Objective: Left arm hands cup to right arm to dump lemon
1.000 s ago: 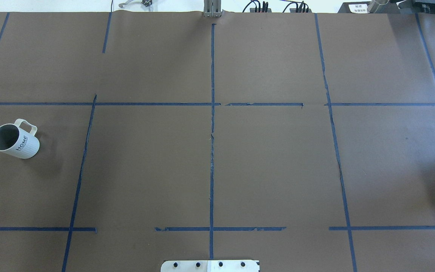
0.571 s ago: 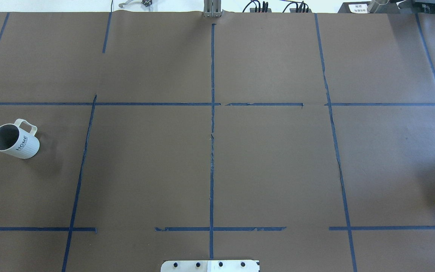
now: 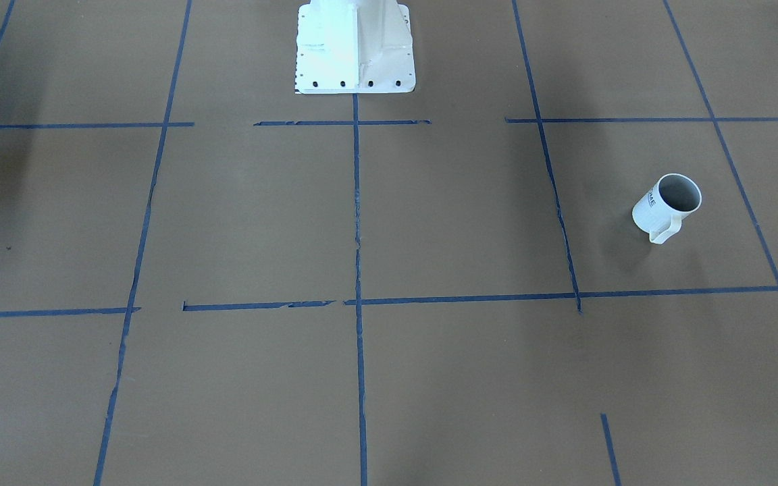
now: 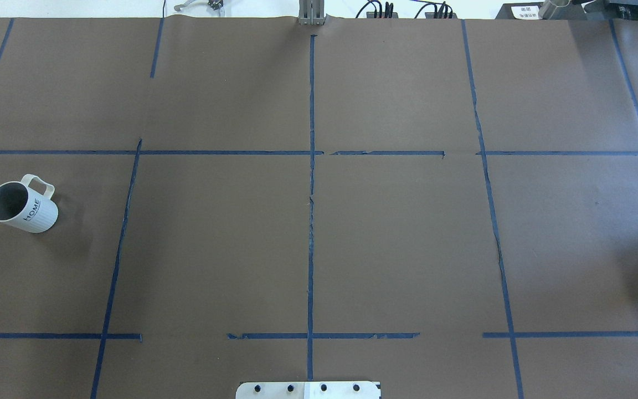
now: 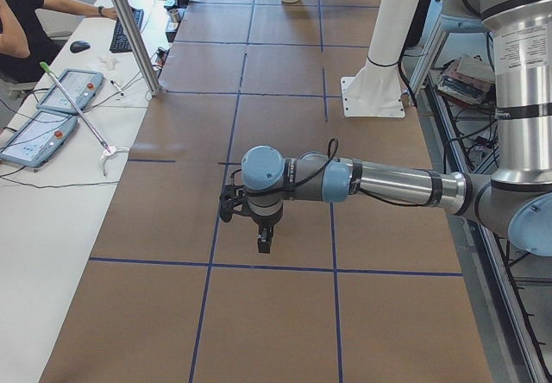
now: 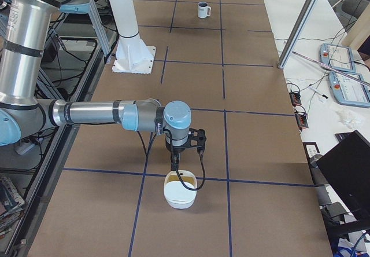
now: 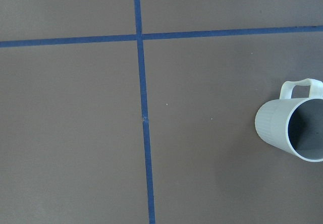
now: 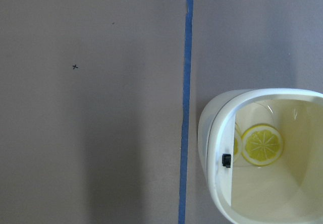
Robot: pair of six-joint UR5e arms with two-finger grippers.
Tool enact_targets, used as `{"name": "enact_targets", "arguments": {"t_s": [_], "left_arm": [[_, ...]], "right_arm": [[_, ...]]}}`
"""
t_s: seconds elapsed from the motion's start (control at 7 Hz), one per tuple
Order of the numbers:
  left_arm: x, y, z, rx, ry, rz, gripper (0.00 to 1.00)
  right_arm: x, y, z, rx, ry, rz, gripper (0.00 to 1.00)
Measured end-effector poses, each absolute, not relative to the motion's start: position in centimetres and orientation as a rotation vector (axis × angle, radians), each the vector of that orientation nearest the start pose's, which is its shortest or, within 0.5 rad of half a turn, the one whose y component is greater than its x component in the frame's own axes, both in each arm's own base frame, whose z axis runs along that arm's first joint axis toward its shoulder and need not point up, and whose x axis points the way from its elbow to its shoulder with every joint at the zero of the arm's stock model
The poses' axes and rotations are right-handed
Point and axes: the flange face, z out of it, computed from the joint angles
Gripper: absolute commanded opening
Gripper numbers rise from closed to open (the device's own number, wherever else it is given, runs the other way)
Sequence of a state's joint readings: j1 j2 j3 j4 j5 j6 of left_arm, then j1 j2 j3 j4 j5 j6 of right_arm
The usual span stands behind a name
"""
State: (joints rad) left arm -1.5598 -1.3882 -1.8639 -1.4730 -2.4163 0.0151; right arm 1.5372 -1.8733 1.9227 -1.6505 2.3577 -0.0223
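Note:
The cup (image 4: 21, 206), a white mug with "HOME" on its side, stands upright at the table's left. It also shows in the front view (image 3: 667, 206), far off in the right side view (image 6: 203, 10) and at the right edge of the left wrist view (image 7: 295, 128); its inside looks grey and empty. A yellow lemon slice (image 8: 262, 145) lies in a white bowl (image 6: 181, 190). The left gripper (image 5: 265, 245) hangs above the table; the cup is hidden in the left side view. The right gripper (image 6: 174, 163) hangs just over the bowl's rim. I cannot tell whether either gripper is open or shut.
The brown table cover has a grid of blue tape lines (image 4: 311, 221). The white robot pedestal (image 3: 355, 47) stands at the table's middle edge. A metal post (image 6: 300, 25) and a desk with tablets (image 5: 52, 107) are on the operators' side.

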Motion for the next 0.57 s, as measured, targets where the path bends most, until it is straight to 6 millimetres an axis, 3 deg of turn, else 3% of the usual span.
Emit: {"name": "enact_targets", "arguments": {"t_s": [0.14,0.57], "left_arm": [[-5.7,-41.26,61.02,-0.001,0.842,0.014,1.0],[-5.83,-41.65,61.02,0.003,0.834,0.017,1.0]], "right_arm": [[5.05,-36.51,63.04,-0.035,-0.787,-0.04,1.0],[4.99,-36.49,63.94,-0.046,-0.788,-0.036,1.0]]}}
